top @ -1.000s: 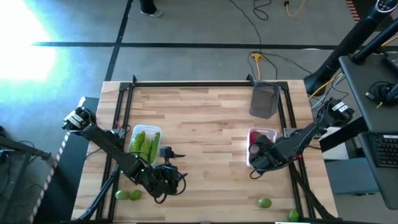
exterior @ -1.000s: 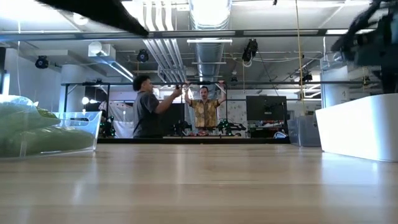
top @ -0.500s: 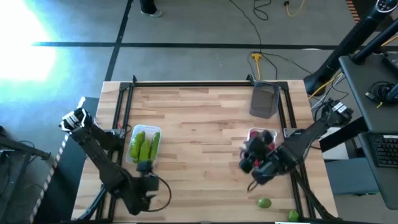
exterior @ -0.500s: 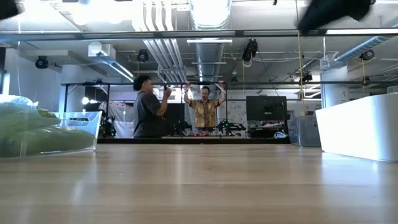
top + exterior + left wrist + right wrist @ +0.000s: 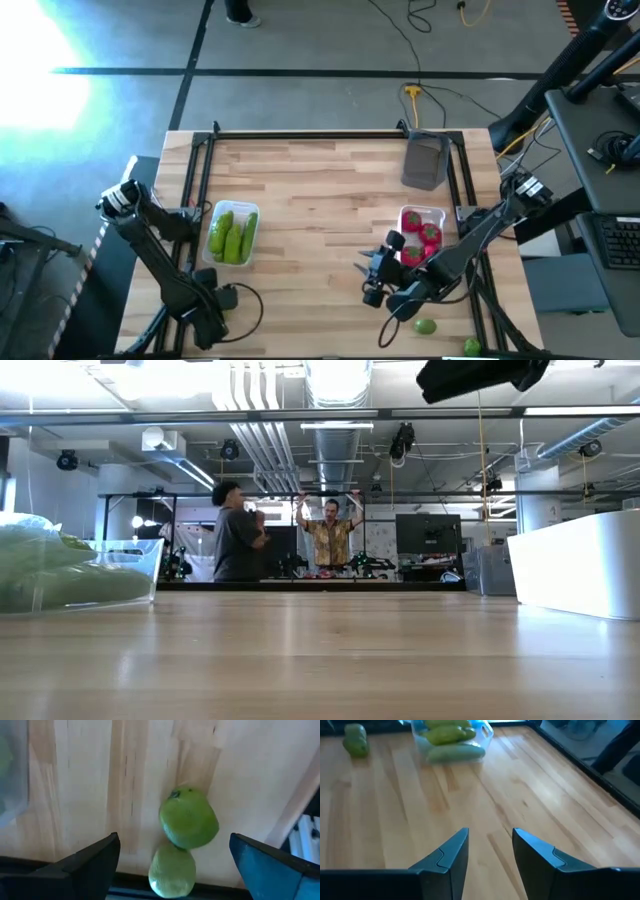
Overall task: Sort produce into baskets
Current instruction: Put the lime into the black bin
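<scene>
My left gripper point(image 5: 175, 840) stands open, pointing down over two green limes point(image 5: 189, 818) point(image 5: 172, 870) that lie touching on the wood at the near left corner; its fingers stand on either side, apart from them. In the high view it point(image 5: 205, 316) hides both limes. My right gripper point(image 5: 490, 832) hangs open with nothing between its fingers above mid-table point(image 5: 370, 272), pointing toward the left side. Cucumbers lie in the clear left basket point(image 5: 232, 235). Red tomatoes fill the white right basket point(image 5: 420, 236). The grey basket point(image 5: 425, 160) stands at the far right.
Two more limes point(image 5: 425, 326) point(image 5: 471, 346) lie near the table's near right corner. Black frame rails run along the table's left, right and far edges. People stand in the room beyond the far edge point(image 5: 240, 535).
My left gripper has swung from beside the cucumber basket toward the near left corner and tipped over, so it now points down over the two limes. My right gripper has risen out of the tomato basket, gone toward the table's middle and tipped up nearer to level.
</scene>
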`<state>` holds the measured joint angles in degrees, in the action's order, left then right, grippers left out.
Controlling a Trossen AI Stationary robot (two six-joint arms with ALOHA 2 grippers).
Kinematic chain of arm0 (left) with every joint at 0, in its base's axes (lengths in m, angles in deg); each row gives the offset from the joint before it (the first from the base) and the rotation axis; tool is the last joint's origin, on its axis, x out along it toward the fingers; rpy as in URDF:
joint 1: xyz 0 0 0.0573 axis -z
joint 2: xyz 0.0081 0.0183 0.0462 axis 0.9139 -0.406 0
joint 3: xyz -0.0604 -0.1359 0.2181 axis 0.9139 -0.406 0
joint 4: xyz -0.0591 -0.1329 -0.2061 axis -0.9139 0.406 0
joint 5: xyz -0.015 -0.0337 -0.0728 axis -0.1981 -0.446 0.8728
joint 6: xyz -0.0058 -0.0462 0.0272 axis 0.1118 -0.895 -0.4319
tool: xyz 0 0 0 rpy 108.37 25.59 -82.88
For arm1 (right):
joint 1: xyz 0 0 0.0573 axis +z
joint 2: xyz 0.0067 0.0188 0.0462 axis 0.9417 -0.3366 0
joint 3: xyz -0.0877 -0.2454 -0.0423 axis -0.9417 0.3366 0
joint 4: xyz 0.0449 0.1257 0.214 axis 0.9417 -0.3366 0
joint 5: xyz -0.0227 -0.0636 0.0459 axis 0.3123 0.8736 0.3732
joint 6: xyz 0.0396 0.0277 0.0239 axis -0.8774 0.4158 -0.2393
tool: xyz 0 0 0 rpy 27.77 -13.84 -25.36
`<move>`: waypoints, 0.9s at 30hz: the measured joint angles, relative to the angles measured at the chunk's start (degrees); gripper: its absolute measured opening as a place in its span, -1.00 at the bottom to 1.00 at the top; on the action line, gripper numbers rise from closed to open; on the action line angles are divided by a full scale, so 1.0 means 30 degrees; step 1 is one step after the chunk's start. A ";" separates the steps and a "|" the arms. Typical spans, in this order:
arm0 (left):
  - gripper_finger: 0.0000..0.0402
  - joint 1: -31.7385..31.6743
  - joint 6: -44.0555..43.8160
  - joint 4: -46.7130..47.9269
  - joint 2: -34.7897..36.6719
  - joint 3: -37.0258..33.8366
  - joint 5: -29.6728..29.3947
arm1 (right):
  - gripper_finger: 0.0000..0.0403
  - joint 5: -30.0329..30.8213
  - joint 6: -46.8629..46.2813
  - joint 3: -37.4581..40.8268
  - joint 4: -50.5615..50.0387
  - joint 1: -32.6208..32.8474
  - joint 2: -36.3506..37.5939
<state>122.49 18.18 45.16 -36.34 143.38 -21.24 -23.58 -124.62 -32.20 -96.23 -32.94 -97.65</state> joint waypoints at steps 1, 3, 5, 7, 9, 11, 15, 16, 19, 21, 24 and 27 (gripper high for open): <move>0.77 -0.0007 0.0195 -0.0107 -0.0176 -0.0010 0.0006 | -0.27 -0.0174 -0.0002 0.0024 -0.0049 0.0000 -0.0055; 0.77 -0.0007 0.0782 -0.0736 -0.0518 -0.0015 0.0018 | -0.26 -0.0290 -0.0004 0.0044 -0.0242 0.0000 -0.0156; 0.77 -0.0007 0.1169 -0.1384 -0.0824 -0.0015 0.0022 | -0.25 -0.0303 -0.0005 0.0059 -0.0691 0.0000 -0.0172; 0.74 -0.0007 0.1237 -0.1595 -0.1170 -0.0015 0.0100 | -0.25 -0.0296 -0.0104 0.0059 -0.0925 0.0000 -0.0178; 0.70 -0.0007 0.1307 -0.1549 -0.1584 -0.0015 0.0168 | -0.26 -0.0296 -0.0084 0.0059 -0.0988 0.0005 -0.0186; 0.64 -0.0007 0.1407 -0.1573 -0.2047 -0.0015 0.0182 | -0.27 -0.0296 -0.0023 0.0059 -0.0987 0.0036 -0.0186; 0.47 -0.0023 0.1695 -0.2053 -0.3020 -0.0015 0.0520 | -0.30 -0.0296 -0.0019 0.0088 -0.1053 0.0036 -0.0186; 0.41 -0.0024 0.1894 -0.2270 -0.3251 -0.0015 0.0704 | -0.31 -0.0295 -0.0019 0.0088 -0.1081 0.0036 -0.0186; 0.22 -0.0046 0.2499 -0.2395 -0.3647 0.0105 0.1123 | -0.32 -0.0301 -0.0019 0.0088 -0.1422 0.0036 -0.0185; 0.08 -0.0161 0.2869 -0.2336 -0.3668 0.0374 0.1167 | -0.32 -0.0296 -0.0019 0.0088 -0.1523 0.0044 -0.0179; -0.11 -0.0545 0.3468 -0.2263 -0.3462 0.1213 0.0851 | -0.30 -0.0296 -0.0019 0.0088 -0.1523 0.0036 -0.0180; -0.19 -0.1213 0.5116 -0.2215 -0.3270 0.2505 -0.0463 | -0.30 -0.0294 -0.0019 0.0088 -0.1517 0.0036 -0.0186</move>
<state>118.85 33.53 38.51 -46.15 150.89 -22.63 -24.46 -124.67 -31.94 -100.78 -32.84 -98.21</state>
